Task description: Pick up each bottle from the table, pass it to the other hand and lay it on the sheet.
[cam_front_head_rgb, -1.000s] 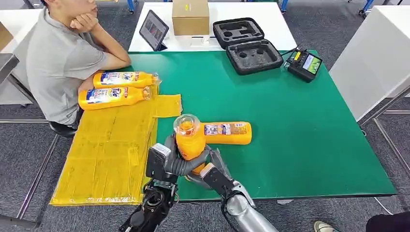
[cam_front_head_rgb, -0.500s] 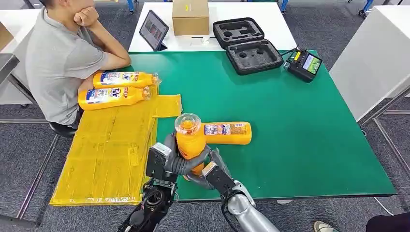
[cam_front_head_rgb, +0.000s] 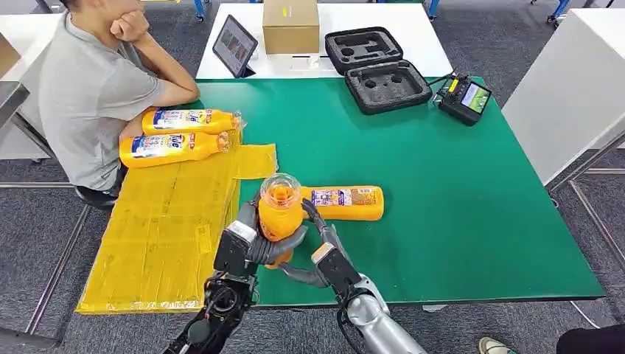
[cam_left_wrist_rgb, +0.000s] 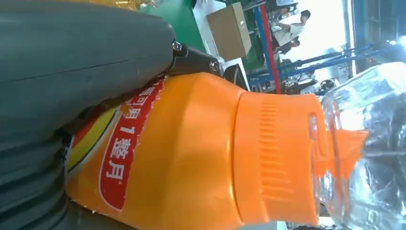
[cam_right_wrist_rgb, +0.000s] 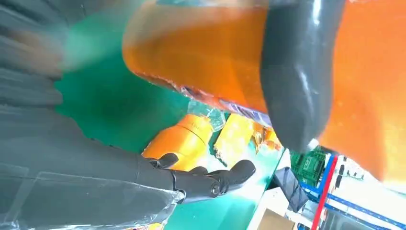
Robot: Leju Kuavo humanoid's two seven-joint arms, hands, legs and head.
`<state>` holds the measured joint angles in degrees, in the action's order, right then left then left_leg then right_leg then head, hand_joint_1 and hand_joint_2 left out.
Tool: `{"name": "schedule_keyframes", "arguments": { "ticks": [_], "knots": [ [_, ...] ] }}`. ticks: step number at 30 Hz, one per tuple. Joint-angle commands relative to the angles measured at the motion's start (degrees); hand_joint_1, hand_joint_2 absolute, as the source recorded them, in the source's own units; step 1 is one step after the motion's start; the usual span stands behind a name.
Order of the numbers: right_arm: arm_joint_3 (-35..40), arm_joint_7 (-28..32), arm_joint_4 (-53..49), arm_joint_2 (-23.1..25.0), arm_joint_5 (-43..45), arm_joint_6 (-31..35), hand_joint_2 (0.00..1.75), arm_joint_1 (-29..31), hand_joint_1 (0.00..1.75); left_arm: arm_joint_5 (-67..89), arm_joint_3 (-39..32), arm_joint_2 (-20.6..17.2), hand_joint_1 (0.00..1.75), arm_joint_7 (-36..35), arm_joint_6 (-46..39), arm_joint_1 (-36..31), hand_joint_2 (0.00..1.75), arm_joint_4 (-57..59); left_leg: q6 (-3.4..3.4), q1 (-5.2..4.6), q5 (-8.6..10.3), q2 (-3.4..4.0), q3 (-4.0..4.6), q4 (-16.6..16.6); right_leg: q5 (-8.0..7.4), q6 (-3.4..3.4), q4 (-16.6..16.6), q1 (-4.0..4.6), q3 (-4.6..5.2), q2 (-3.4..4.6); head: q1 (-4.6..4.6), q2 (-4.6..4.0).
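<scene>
A person (cam_front_head_rgb: 88, 88) sits at the desk's (cam_front_head_rgb: 457, 192) far left corner beside two orange detergent bottles (cam_front_head_rgb: 180, 134) lying on the yellow sheet (cam_front_head_rgb: 166, 236). Near the desk's front edge the left hand (cam_front_head_rgb: 247, 247) grips an upright orange bottle (cam_front_head_rgb: 278, 214), clear cap up. The right hand (cam_front_head_rgb: 320, 254) is beside it, fingers spread and holding nothing. Another bottle (cam_front_head_rgb: 343, 203) lies on the green desk just behind.
</scene>
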<state>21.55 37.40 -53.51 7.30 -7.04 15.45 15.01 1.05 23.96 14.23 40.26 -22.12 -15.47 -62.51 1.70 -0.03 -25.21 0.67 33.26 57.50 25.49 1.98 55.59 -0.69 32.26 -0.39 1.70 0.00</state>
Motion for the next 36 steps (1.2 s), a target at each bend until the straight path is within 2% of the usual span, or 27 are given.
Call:
{"name": "schedule_keyframes", "arguments": {
  "ticks": [1,2,4,6,7,9,10,11,15,19,21,26,30,36],
  "knots": [
    [0.1,0.6,2.7,0.0,1.2,-0.1,1.75,1.5,0.00,-0.8,0.3,-5.4,1.75,-0.3,2.1,-1.7,1.75,0.5,-0.14,0.07,-0.02,0.03,-0.15,0.0,0.00,-0.12,0.0,0.06,-0.12,0.12,-0.02,0.00],
    [0.1,0.7,2.8,0.0,1.3,-0.1,1.75,1.5,0.00,-1.0,0.4,-5.5,1.75,-0.3,2.5,-1.7,1.75,0.6,-0.11,0.05,-0.02,0.06,-0.12,0.0,0.00,-0.09,0.0,0.05,-0.08,0.13,0.00,0.00],
    [-0.3,0.9,2.8,0.1,1.6,-0.2,1.75,1.3,0.00,5.4,3.0,-7.0,1.75,-0.3,-5.1,-1.9,1.75,-1.4,-0.11,0.06,-0.02,0.02,-0.11,0.0,0.00,-0.09,0.0,0.06,-0.08,0.09,0.00,0.00],
    [-1.0,1.0,1.0,-0.2,1.3,0.0,1.75,-0.3,0.00,14.2,6.1,-9.3,1.75,-0.3,-15.7,-4.1,1.75,1.9,-0.13,0.08,-0.02,-0.06,-0.12,0.0,0.03,-0.11,0.0,0.07,-0.12,0.02,0.00,0.00],
    [-1.4,0.8,0.2,-0.3,1.2,0.0,1.75,-1.0,0.00,19.6,4.3,-9.2,1.75,-0.3,-17.9,-4.5,1.75,3.3,-0.10,0.05,0.01,-0.08,-0.11,0.0,0.02,-0.08,0.0,0.05,-0.11,-0.02,-0.02,0.00],
    [-2.0,0.7,-0.8,-0.4,1.1,-0.1,1.75,-1.9,0.00,32.1,-1.1,-8.4,1.75,-2.5,-17.9,-4.1,1.75,3.5,-0.11,0.06,0.01,-0.08,-0.15,-0.1,0.01,-0.09,-0.1,0.06,-0.14,0.00,-0.02,0.00],
    [-2.6,0.6,-1.6,-0.2,0.8,-0.2,1.75,-2.4,0.00,42.2,-6.2,-6.4,1.75,-5.1,-17.9,-3.2,1.75,2.1,-0.09,0.06,0.01,-0.04,-0.12,0.0,0.00,-0.07,0.0,0.06,-0.11,0.02,-0.02,0.00],
    [-3.0,0.3,-2.4,-0.1,0.6,-0.3,1.75,-2.8,0.00,46.5,-7.4,-5.9,1.75,-7.1,-17.9,-3.5,1.75,2.4,-0.08,0.04,0.01,0.00,-0.06,0.0,0.00,-0.06,0.0,0.04,-0.03,0.04,0.00,0.00],
    [-3.0,0.1,-2.7,0.0,0.4,-0.3,1.75,-3.0,0.00,46.9,-7.3,-5.7,1.75,-7.5,-17.9,-3.7,1.75,2.6,-0.07,0.03,-0.01,-0.03,-0.04,0.0,0.01,-0.05,0.0,0.02,-0.03,0.03,-0.02,0.00],
    [-4.1,-1.3,-4.0,0.5,-0.8,-1.1,1.75,-3.7,0.00,57.0,-7.0,-4.8,1.75,-15.0,-17.9,-5.5,1.75,6.8,-0.11,0.06,0.02,-0.17,-0.04,0.0,0.03,-0.08,0.0,0.05,-0.06,-0.09,0.00,0.00],
    [-4.3,-1.4,-3.9,0.5,-0.9,-1.1,1.75,-3.7,0.00,58.4,-6.8,-4.9,1.75,-16.2,-17.9,-5.8,1.75,7.4,-0.08,0.05,0.04,-0.21,-0.07,0.0,0.04,-0.08,0.0,0.04,-0.09,-0.14,-0.02,0.00],
    [-6.5,-1.2,-3.1,1.0,-1.8,-2.5,1.75,-4.4,0.00,63.6,-4.4,-6.4,1.75,-24.3,-16.1,-6.9,1.75,11.8,-0.10,0.06,0.02,-0.19,-0.17,0.0,0.04,-0.10,-0.1,0.06,-0.19,-0.09,0.00,0.00],
    [-8.3,-0.7,-1.4,1.7,-2.4,-4.1,1.75,-4.2,0.00,72.6,-3.2,-7.9,1.75,-35.0,-13.2,-8.2,1.75,15.9,-0.11,0.06,0.01,-0.12,-0.18,0.0,0.03,-0.11,-0.1,0.06,-0.18,-0.04,0.00,0.00],
    [-8.4,-0.6,-1.1,1.8,-2.5,-4.1,1.75,-4.1,0.00,72.7,-3.4,-7.9,1.75,-35.0,-13.5,-8.3,1.75,16.4,-0.07,0.05,0.03,-0.10,-0.11,0.0,0.02,-0.07,0.0,0.05,-0.10,-0.04,-0.02,0.00]
  ]
}}
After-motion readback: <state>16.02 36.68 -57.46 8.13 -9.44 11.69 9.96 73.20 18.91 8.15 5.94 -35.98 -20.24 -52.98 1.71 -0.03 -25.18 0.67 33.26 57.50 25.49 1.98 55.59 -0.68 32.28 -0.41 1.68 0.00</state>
